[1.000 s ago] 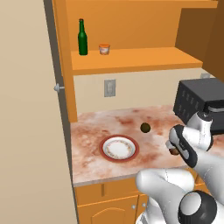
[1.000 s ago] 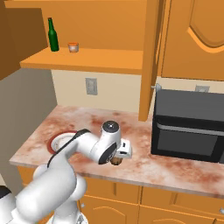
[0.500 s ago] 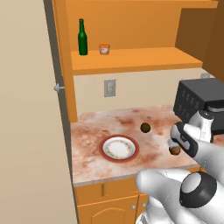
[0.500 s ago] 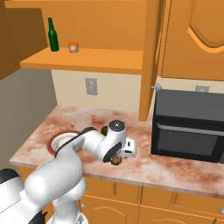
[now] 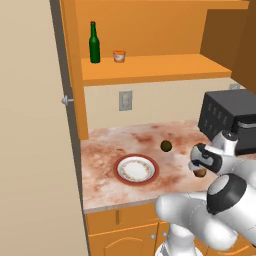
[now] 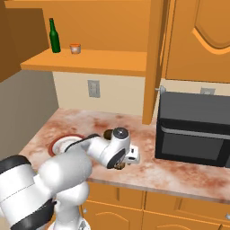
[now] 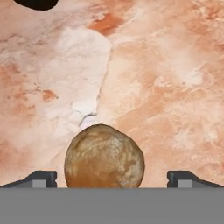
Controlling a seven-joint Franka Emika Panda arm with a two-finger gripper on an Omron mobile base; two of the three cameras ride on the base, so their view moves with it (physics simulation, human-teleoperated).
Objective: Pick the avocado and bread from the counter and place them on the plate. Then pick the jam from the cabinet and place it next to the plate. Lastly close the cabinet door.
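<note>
My gripper hangs low over the counter with its jaws spread wide, the two dark fingertips far apart at the bottom corners of the hand view. The bread, a round reddish-brown lump, sits on the mottled stone midway between them, with clear worktop showing on either side, so I have hold of nothing. In the left base view the bread shows just under my hand, near the counter's front edge and to the left of the black microwave.

The avocado, small and dark, rests on the counter at about 10 o'clock from the bread, well apart from it. In the right base view I can make out the avocado just beside my wrist, partly hidden by it. The plate, white with a red-brown rim, lies at about 8 o'clock from the avocado, near the front edge of the counter, with nothing on it; from the right base view part of the plate shows behind my arm.

Up in the cabinet the door stands open. On the orange shelf the jam sits just beside the green bottle, at its 3 o'clock, the two not touching. A wall outlet is on the backsplash below the shelf.
</note>
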